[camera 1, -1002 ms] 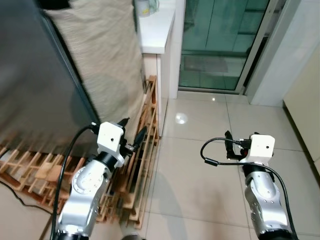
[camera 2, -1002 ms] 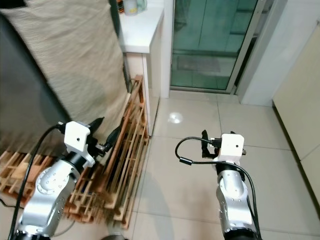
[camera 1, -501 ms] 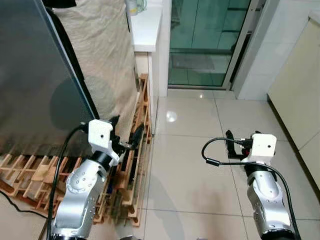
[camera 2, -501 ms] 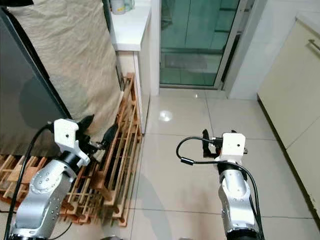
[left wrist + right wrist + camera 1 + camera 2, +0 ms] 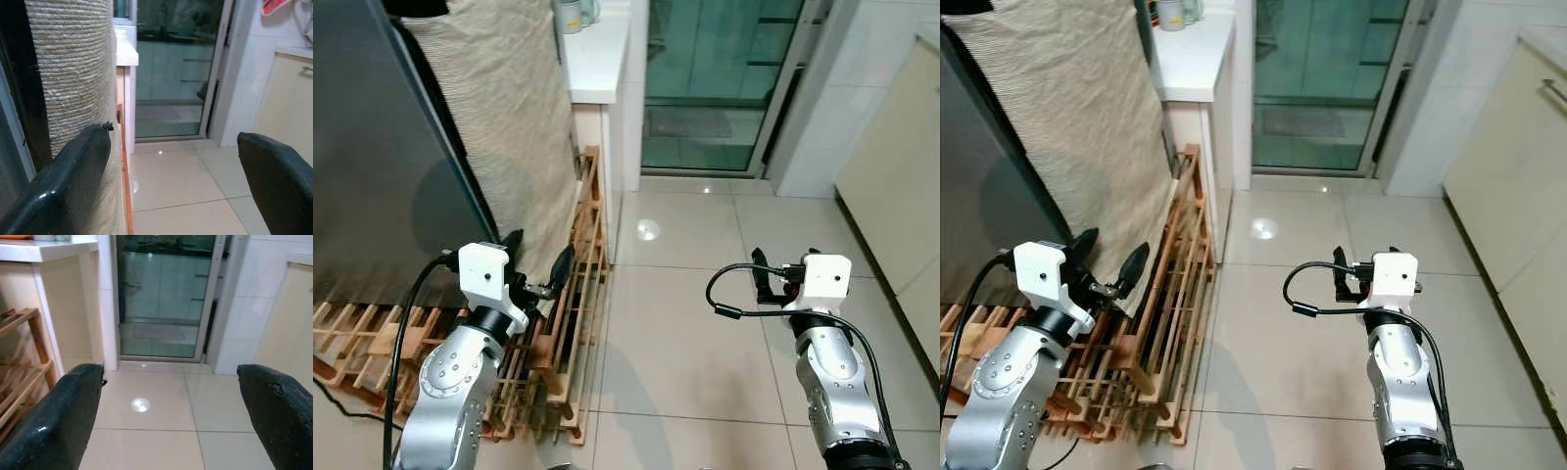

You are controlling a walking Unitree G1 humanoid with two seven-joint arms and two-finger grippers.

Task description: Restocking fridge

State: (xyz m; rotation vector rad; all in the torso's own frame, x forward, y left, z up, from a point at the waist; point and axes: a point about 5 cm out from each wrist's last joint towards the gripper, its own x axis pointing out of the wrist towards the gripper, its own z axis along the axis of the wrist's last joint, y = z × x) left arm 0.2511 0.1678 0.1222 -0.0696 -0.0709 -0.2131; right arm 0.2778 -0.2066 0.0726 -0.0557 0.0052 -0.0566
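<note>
1. The fridge (image 5: 382, 147), the task's thing, is the biggest object: a tall dark grey body at the robot's left, its glossy side facing the camera.
2. A tiled floor (image 5: 705, 323) of pale glossy squares spreads ahead and to the right, with a bright spot of reflected light near its middle.
3. A woven beige mat (image 5: 499, 108) leans upright against the fridge, between it and a white counter.
4. A glass sliding door (image 5: 715, 78) with a green tint stands straight ahead, past the counter's end.
5. A wooden rack (image 5: 578, 274) of slatted frames lies on the floor along the foot of the fridge and the mat, some frames tilted on edge.
6. The white counter (image 5: 599, 59) juts out beside the mat; a jar (image 5: 568, 15) stands at its far end.
7. A cream cabinet (image 5: 901, 186) runs along the right edge.
8. The left gripper (image 5: 536, 269) is raised in front of the rack, near the mat's lower edge; its two black fingers (image 5: 63, 181) are spread wide apart and grasp nothing.
9. The right gripper (image 5: 786, 269) hangs over the bare tiles, well apart from the fridge; its fingers (image 5: 54, 421) are likewise spread and carry nothing.
</note>
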